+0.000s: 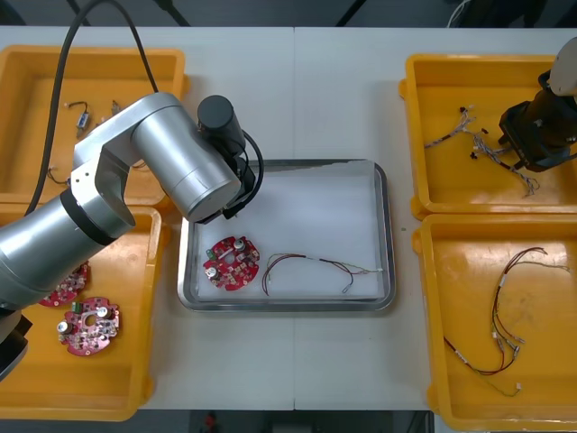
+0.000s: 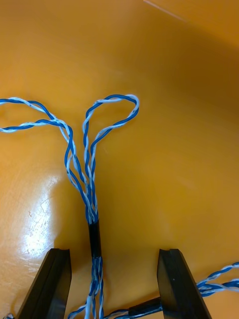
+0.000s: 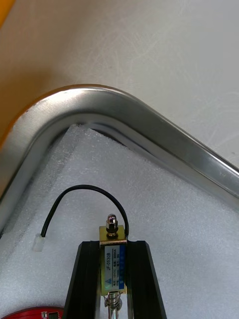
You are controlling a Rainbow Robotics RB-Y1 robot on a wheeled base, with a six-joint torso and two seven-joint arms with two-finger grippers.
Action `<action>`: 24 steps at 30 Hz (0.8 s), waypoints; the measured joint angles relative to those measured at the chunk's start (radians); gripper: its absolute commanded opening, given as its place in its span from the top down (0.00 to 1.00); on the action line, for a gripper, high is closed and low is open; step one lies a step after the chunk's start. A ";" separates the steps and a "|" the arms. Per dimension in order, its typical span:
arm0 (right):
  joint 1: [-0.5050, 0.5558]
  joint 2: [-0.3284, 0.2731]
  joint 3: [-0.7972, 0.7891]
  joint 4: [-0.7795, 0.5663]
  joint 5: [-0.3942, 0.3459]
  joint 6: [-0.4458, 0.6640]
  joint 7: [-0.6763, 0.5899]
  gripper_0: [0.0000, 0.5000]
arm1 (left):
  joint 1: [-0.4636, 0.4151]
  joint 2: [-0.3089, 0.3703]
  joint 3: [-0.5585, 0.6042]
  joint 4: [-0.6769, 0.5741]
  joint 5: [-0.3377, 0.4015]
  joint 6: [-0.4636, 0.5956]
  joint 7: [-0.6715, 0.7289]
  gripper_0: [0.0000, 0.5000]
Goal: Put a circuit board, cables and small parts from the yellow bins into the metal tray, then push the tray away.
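Left gripper (image 3: pixel 113 245) is clamped on a small part (image 3: pixel 113 261), a brass body with a black lead and white plug. It sits at or just above the white lining in a corner of the tray (image 3: pixel 149 127), close to the rim; can't tell if it touches. Board (image 1: pixel 232 262) and red cable (image 1: pixel 315 267) already lie in the tray. Right gripper (image 2: pixel 113 254) is open, low in the far right bin (image 1: pixel 419 135), one finger each side of the blue-white cable (image 2: pixel 89 164), not yet closed on it. Risks, my guess: released this near the rim, the part may land on the slope and roll, and the lead could snag a finger. On the right, more twisted strands lie close by, so a pinch may drag extras out or slip off the thin bundle. Tray push not due yet
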 measured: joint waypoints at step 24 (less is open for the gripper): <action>-0.008 -0.001 -0.004 0.018 -0.020 -0.007 0.015 1.00 | -0.004 0.034 0.023 -0.157 0.115 0.100 0.160 0.00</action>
